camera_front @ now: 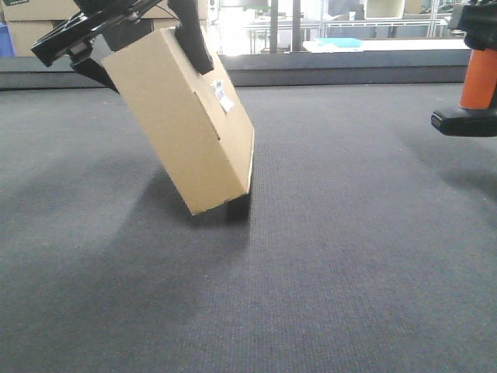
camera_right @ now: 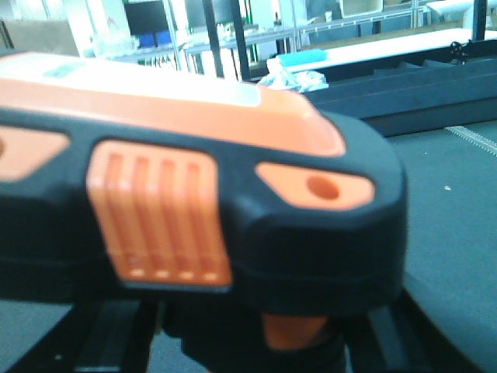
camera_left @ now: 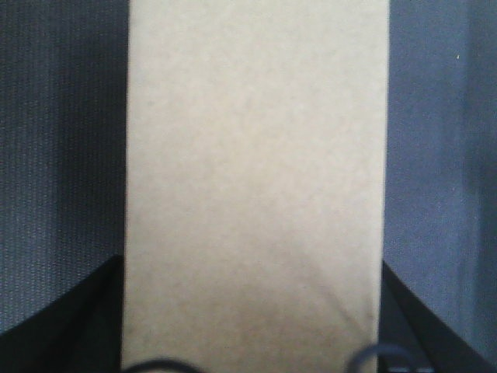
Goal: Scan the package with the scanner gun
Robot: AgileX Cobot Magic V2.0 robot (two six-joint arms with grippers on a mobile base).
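Package [camera_front: 186, 128] hung tilted at the left of the scene, top leaning left. Its low corner sat at or just above the grey carpet [camera_front: 349, 256]; we could not tell which. Left gripper [camera_front: 155, 74] was clamped on the upper end, one finger [camera_front: 194, 39] lying across the face with the white label [camera_front: 223, 95]. Scanner [camera_front: 475, 85] was at the right edge, well apart from the package and off the carpet, orange handle upright, black foot lowest. Right gripper [camera_front: 475, 27] held its handle.

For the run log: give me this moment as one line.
left gripper: holds plain brown cardboard package tilted | right gripper: holds black-and-orange scanner gun aloft | white barcode label: on face toward scanner side
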